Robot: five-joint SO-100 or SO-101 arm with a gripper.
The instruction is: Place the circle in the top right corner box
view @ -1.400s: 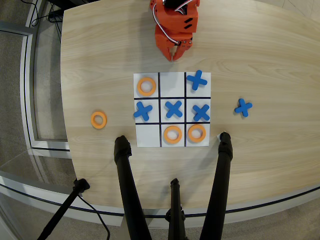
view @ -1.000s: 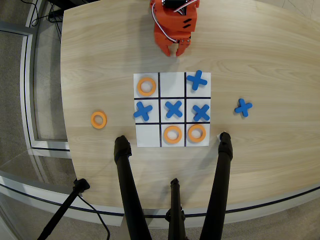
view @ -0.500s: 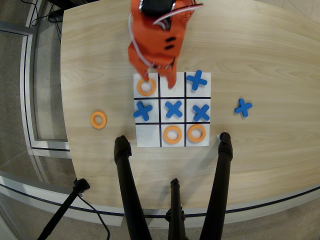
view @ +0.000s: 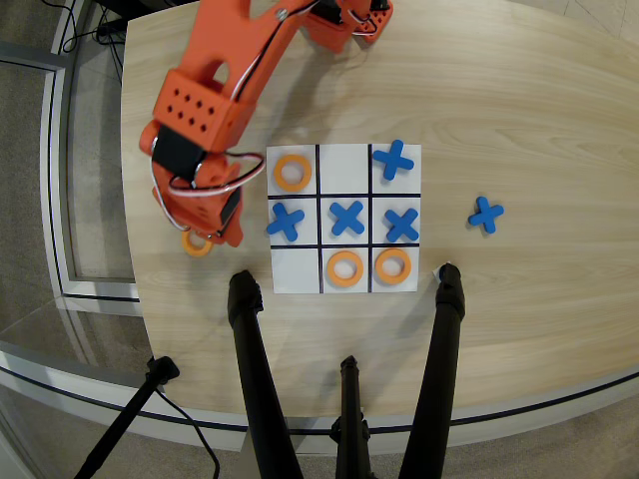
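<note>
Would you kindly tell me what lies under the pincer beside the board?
An orange ring on the bare table, only its lower edge showing; the arm hides the rest and the pincer's jaws.

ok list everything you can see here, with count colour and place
board: 1, white with black grid lines, nine cells, table centre
rings: 4, orange; top-left cell, bottom-middle cell, bottom-right cell, one on the table left of the board, mostly under the gripper
crosses: 5, blue; top-right cell, three across the middle row, one on the table right of the board
table: 1, light wood
tripod legs: 4, black, bottom edge
arm: 1, orange, reaching from top to lower left
gripper: 1, orange, over the loose ring, jaws hidden
</note>
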